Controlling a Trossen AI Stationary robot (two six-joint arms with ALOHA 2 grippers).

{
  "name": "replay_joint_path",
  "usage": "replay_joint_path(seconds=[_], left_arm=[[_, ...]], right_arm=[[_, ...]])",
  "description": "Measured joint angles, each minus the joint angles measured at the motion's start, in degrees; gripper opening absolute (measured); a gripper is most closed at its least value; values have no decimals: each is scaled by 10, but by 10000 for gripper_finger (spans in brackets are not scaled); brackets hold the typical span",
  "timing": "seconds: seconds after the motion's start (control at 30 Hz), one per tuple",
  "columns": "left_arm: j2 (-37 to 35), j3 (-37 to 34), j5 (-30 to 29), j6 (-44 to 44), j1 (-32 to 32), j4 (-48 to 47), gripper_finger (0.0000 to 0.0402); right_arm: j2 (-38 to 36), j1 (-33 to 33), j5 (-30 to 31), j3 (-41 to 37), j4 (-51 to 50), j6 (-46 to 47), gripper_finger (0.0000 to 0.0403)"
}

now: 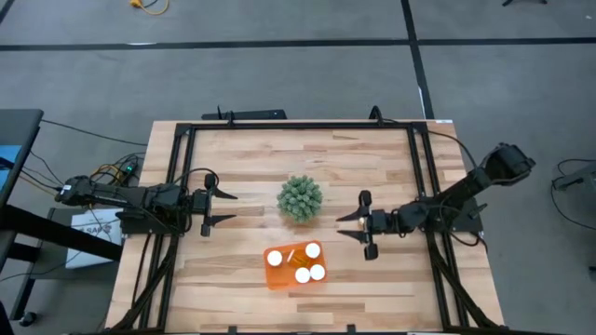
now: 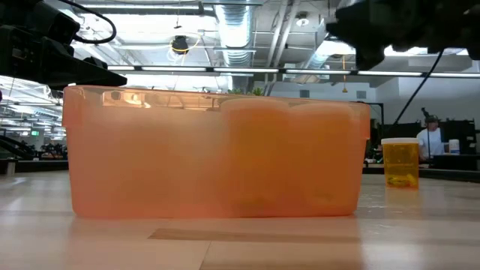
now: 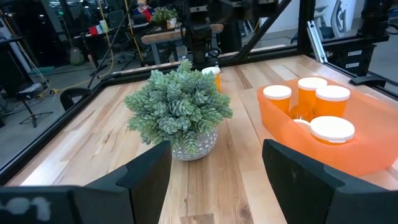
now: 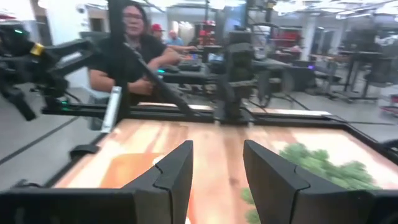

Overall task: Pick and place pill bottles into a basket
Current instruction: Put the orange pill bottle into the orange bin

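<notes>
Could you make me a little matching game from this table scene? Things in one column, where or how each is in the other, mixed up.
Things:
1. green plant
2. basket
3. left gripper
4. right gripper

Places or states:
A. holds white-capped pill bottles, near the table's front edge
B. open and empty, on the plant's right side in the high view
C. stands in a pot at the table's middle, between the two arms
D. open and empty, on the plant's left side in the high view

Pairs: 1-C, 2-A, 3-D, 4-B
</notes>
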Motion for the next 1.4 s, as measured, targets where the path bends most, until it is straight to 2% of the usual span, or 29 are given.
replay_joint_path(seconds=[0.4, 0.63, 0.77, 0.97, 1.07, 1.23, 1.4], left_arm=[[0, 0, 0, 1, 0, 0, 242], [0, 0, 0, 1, 0, 0, 242], [0, 0, 0, -2, 0, 0, 242], [0, 0, 0, -2, 0, 0, 242], [0, 0, 0, 1, 0, 0, 242], [0, 0, 0, -1, 0, 0, 242], [0, 0, 0, -2, 0, 0, 242]], right_arm=[[-8, -47, 2, -20, 4, -18, 134], [-8, -77, 43, -20, 5, -11, 133], [-14, -100, 45, -20, 2, 22, 134], [-68, -126, 44, -20, -29, 148, 131], [-118, -140, 56, -20, -90, 179, 127], [-199, -143, 82, -20, -272, 225, 127], [-230, -105, 156, -20, -441, 286, 136]])
